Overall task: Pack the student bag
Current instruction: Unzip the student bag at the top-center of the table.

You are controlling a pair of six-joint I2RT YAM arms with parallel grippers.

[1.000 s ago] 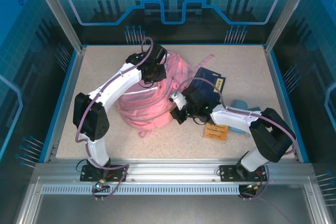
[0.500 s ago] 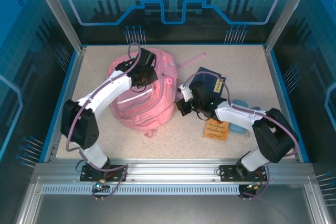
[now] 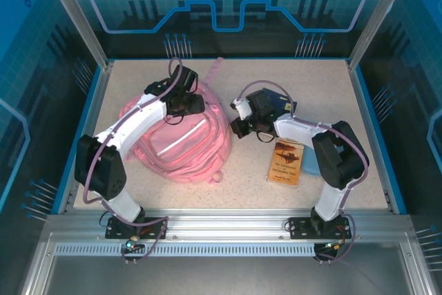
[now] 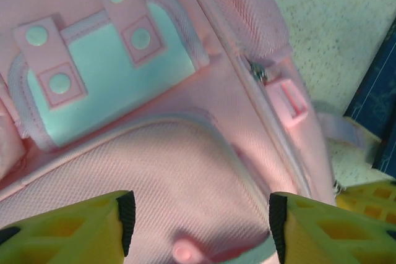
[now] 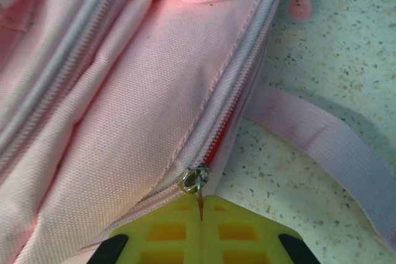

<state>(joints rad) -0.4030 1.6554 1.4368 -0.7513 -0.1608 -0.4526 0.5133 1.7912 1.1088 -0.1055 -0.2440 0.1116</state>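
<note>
Chiefly, the danger is at the zipper pull [image 5: 195, 180]: the right end effector [image 5: 201, 214] is closed on just its thin metal tab, at the bottom centre of the right wrist view. A tug off the line of the zip could let the tab slip out. Since the left end effector [image 4: 201, 214] hovers with its fingers apart and nothing between them, nothing pins the student bag [image 3: 183, 146]. A pull may therefore drag the soft bag across the desk [image 3: 242, 177] instead of running the zip. The loose strap [image 5: 322, 146] at the right of that view could also snag.

In the top view the bag lies left of centre. The left arm arches over it from the lower left, wrist at the bag's upper edge. The right arm folds back toward centre, its end effector [image 3: 238, 128] at the bag's right side.
</note>
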